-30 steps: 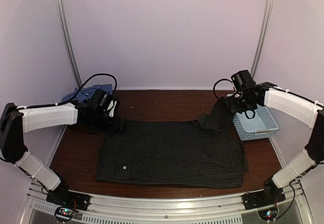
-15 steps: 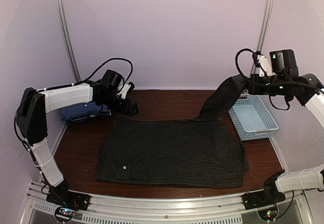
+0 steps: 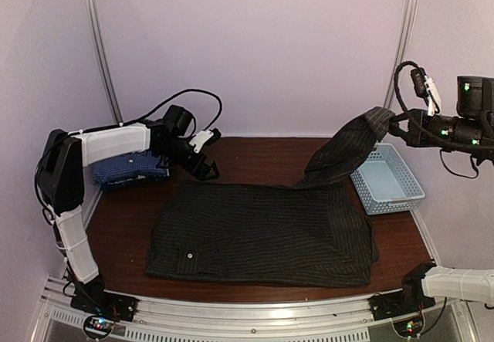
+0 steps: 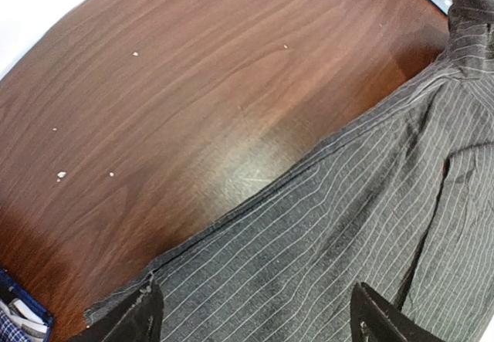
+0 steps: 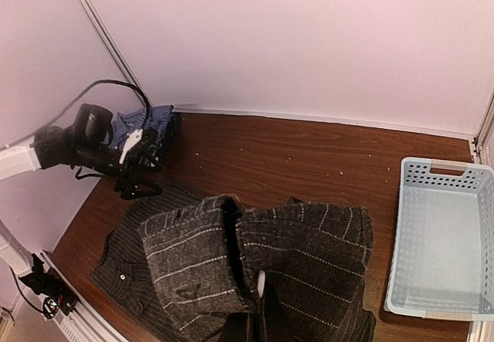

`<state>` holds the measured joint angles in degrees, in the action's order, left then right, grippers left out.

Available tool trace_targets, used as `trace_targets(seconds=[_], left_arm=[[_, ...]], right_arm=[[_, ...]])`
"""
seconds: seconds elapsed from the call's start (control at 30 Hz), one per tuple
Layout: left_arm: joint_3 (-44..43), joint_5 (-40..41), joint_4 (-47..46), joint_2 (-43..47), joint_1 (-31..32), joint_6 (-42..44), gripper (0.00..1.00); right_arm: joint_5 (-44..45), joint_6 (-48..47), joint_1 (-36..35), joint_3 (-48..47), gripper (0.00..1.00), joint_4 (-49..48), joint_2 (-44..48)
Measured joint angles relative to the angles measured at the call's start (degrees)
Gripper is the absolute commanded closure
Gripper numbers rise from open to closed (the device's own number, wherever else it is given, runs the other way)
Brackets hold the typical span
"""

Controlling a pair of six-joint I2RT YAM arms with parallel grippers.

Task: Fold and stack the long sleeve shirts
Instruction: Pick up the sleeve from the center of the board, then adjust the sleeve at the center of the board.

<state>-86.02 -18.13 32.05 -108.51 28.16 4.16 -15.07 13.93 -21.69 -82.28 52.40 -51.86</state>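
Sleeve-fold step, I think: R fingers (image 3: pixel 392 122) clamp black shirt (image 3: pixel 262 234) sleeve (image 3: pixel 347 149) aloft; L fingers (image 3: pixel 207 166) wide, empty, above shirt's far-left corner. Next probably: lay sleeve across shirt.

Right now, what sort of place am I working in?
Probably a lab test booth, not a home: plain pale walls close around a wooden table, metal poles stand in the corners, and a striped shirt lies on it.
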Motion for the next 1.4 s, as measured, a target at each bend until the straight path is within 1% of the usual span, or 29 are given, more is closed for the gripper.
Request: trace_targets(seconds=[0.17,0.37,0.47,0.57,0.67,0.8,0.9,1.03,1.23,1.4], left_arm=[[1.4,-1.7,0.1,0.1,0.0,1.7,0.16],[1.5,-3.4,0.0,0.1,0.7,1.7,0.21],[1.5,-4.7,-0.2,0.1,2.4,1.6,0.22],[1.5,-7.0,-1.5,0.3,6.0,0.9,0.22],[1.5,-9.1,-4.8,0.5,10.4,-1.2,0.22],[1.2,-10.0,-10.9,0.4,15.9,-6.2,0.25],[-0.7,-10.3,-14.8,-0.9,18.3,-9.8,0.25],[-4.2,-10.3,-20.1,-4.4,19.3,-13.8,0.26],[-3.3,-13.1,-25.5,-5.2,19.2,-19.3,0.26],[-2.1,-14.8,-29.5,-5.0,20.2,-21.1,0.26]], right_arm=[[-1.6,4.4,0.0,1.6,1.00,-2.6,2.5],[-2.3,11.0,0.0,11.5,1.00,-9.3,3.3],[-3.7,14.0,0.0,16.0,1.00,-12.7,2.0],[-5.1,16.6,0.0,18.9,1.00,-15.5,1.5],[-6.2,19.1,0.0,20.9,1.00,-18.5,1.8],[-7.1,22.4,0.0,23.1,0.99,-22.1,3.1],[-7.5,24.8,0.1,24.9,0.98,-24.4,4.5],[-8.8,29.8,0.2,29.9,1.00,-29.7,7.3],[-12.4,41.7,0.2,43.0,1.00,-42.1,11.0],[-13.1,49.0,-0.9,47.8,1.00,-48.7,11.7]])
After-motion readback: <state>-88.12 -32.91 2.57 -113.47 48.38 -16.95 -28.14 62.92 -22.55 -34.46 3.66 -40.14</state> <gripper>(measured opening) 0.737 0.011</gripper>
